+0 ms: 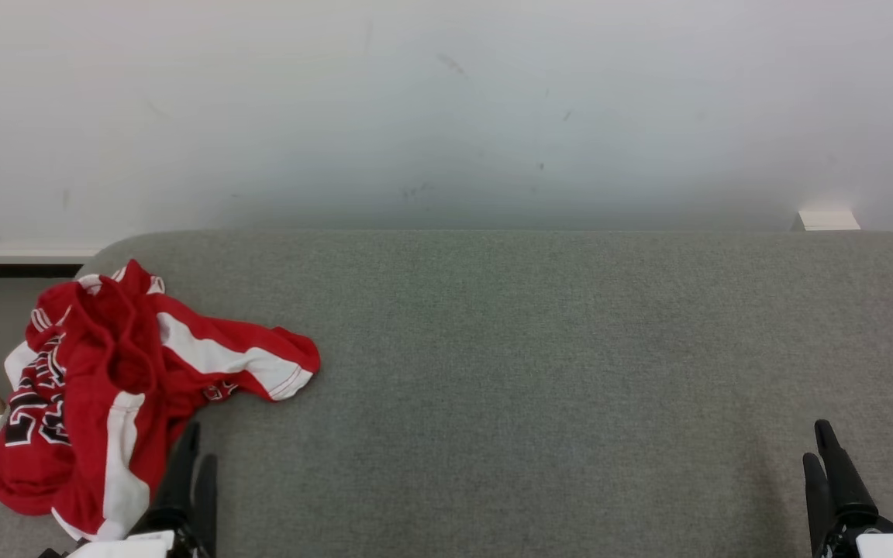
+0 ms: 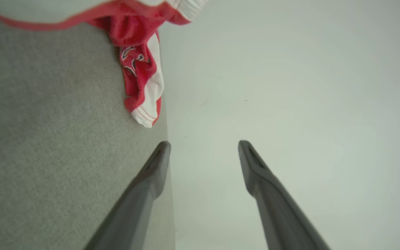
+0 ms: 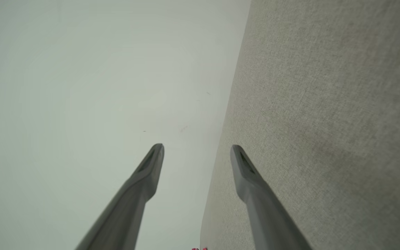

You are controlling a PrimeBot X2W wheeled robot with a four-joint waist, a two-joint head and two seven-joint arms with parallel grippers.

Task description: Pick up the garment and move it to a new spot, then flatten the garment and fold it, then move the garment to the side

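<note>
Crumpled red-and-white jersey garment with black lettering (image 1: 129, 387) sits bunched at lower left of the head view, on the left end of the grey fabric-covered table (image 1: 539, 349), part of it seemingly over the edge. Left gripper (image 1: 201, 443) is just beside its lower hem, fingers spread, empty. Right gripper (image 1: 816, 442) is well apart at lower right, also spread and empty. Risks: a pinch on the wad may catch several layers or only a thin fold and slip. A sideways nudge could push it off the edge. Tangled sleeves likely resist flattening.
</note>
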